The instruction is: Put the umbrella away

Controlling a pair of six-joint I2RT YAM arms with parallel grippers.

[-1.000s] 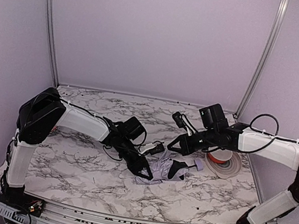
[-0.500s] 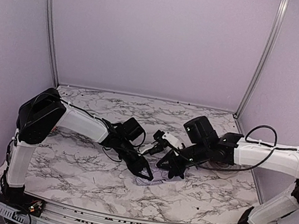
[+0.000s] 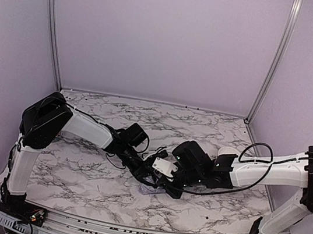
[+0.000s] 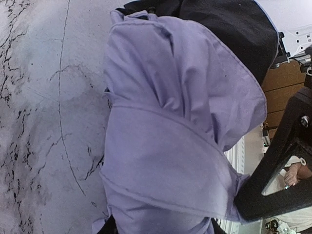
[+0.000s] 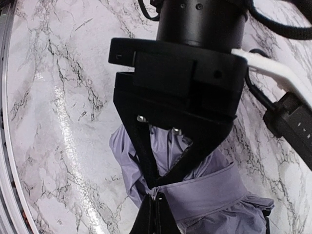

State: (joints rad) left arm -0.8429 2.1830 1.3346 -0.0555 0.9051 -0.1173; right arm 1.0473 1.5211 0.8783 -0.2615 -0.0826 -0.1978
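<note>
The umbrella (image 4: 170, 122) lies bunched at the centre of the table (image 3: 76, 181). The jaws of the left gripper (image 5: 155, 190) apparently clamp its fabric. Those of the right gripper (image 5: 154, 217) are pressed together, tips touching the same fold.

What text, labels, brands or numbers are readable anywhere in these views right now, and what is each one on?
No readable text in any view.
umbrella: plain lavender fabric, no print or label showing.
white module between the two wrists: no legible marking.
black connector: tiny pale marks, too small to read.
table: marble veining only.
</note>
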